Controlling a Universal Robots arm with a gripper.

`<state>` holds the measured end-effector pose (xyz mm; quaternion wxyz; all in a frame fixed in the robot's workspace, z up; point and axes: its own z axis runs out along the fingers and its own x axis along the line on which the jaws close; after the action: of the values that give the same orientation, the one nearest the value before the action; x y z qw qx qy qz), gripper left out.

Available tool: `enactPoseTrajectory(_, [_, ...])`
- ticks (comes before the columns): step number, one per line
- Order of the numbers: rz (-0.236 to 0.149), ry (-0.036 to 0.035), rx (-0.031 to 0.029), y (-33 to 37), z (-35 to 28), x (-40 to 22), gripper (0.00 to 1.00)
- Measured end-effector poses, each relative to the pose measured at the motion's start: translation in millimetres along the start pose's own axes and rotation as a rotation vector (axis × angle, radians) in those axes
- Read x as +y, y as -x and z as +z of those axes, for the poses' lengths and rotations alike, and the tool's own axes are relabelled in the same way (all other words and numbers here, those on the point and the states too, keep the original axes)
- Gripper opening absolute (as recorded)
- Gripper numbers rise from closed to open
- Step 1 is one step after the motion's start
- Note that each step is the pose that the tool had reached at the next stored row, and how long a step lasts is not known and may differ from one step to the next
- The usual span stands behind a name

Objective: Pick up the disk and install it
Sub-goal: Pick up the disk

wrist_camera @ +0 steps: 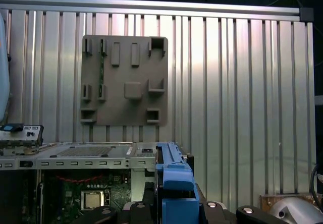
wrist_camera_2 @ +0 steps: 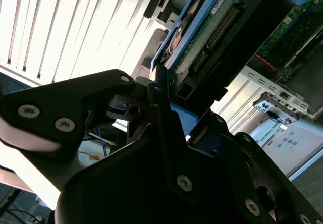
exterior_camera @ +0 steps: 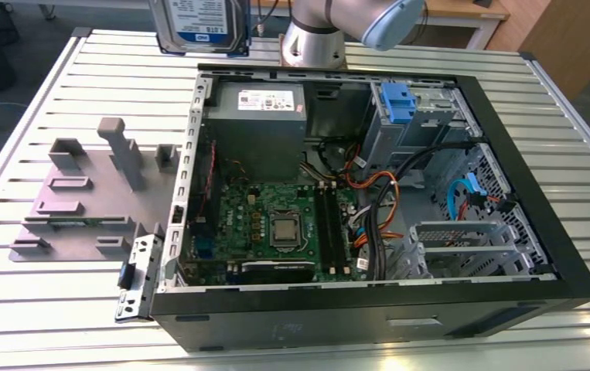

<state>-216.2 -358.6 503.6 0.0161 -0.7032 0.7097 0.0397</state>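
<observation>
One grey fixture plate (exterior_camera: 78, 209) lies on the slatted table (exterior_camera: 57, 93) at the exterior view's left, just beside one open computer case (exterior_camera: 377, 305). One disk (exterior_camera: 199, 27) hangs label-out over the table's far edge, clear of the case. The second wrist view shows its circuit-board underside, with the gripper (wrist_camera_2: 169, 103) pinching the disk's end. The first wrist view shows its blue bracket (wrist_camera: 174, 183) beside the open case.

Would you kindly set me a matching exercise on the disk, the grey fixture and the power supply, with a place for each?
1. disk
2. fixture
3. power supply

A. inside the open case
B. on the table, beside the case
C. in the gripper, above the table

Pairs: 1-C, 2-B, 3-A.
</observation>
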Motion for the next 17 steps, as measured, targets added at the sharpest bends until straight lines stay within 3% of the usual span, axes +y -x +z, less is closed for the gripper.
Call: enactPoseTrajectory(17, [0.000, 0.0000, 0.0000, 0.0, -0.1, -4.1, 0.37])
